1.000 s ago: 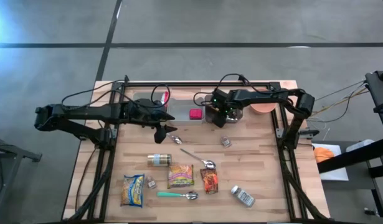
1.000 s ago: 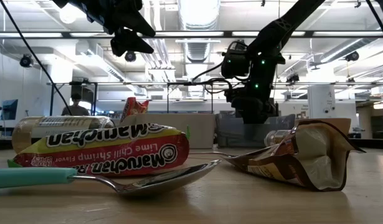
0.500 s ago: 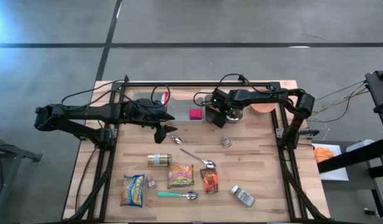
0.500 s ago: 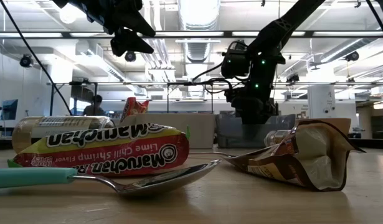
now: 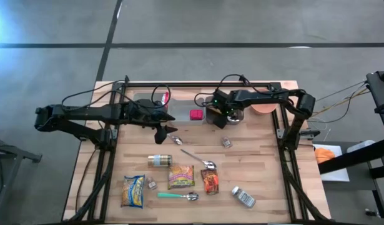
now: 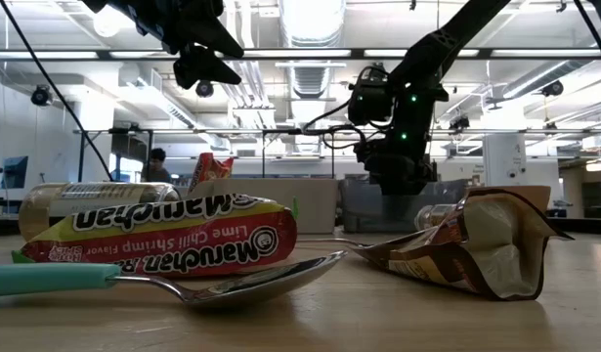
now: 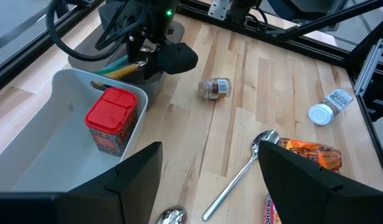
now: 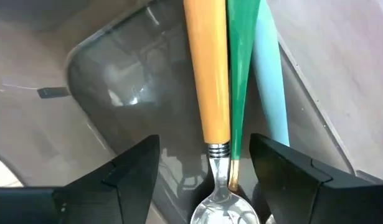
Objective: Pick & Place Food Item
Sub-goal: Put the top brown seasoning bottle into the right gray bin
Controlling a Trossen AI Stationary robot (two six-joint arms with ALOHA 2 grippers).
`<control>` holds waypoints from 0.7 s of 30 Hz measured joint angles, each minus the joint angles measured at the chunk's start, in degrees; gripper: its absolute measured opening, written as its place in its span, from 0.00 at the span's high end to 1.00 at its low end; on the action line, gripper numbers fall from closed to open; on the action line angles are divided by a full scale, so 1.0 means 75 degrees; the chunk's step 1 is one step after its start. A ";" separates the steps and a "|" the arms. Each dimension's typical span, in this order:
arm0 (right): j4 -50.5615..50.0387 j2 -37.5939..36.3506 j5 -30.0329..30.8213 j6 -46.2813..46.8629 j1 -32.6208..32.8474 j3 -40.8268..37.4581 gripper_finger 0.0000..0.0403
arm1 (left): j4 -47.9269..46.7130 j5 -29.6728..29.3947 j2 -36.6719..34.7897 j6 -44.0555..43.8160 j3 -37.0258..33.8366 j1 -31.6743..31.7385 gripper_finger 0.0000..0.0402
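Desk (image 5: 260,181) of pale wood carries three bins at its far side. White bin (image 7: 48,146) holds one red-lidded food jar (image 7: 110,118), standing upright. Grey bin (image 8: 116,93) beside it holds spoons: orange handle (image 8: 207,68), green handle (image 8: 241,74) and pale blue handle (image 8: 271,81) lie side by side. Right tool (image 8: 207,180) is above this bin, fingers apart, holding nothing. Left tool (image 7: 207,180) hangs near the white bin, open and empty.

The right gripper (image 8: 207,180) has spread its fingers over the grey bin (image 8: 116,106).
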 joint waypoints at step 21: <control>-0.1573 -0.2026 0.0603 0.1872 0.0615 0.0009 0.38 | -0.0002 -0.0001 -0.0001 0.0002 0.0000 0.0000 0.33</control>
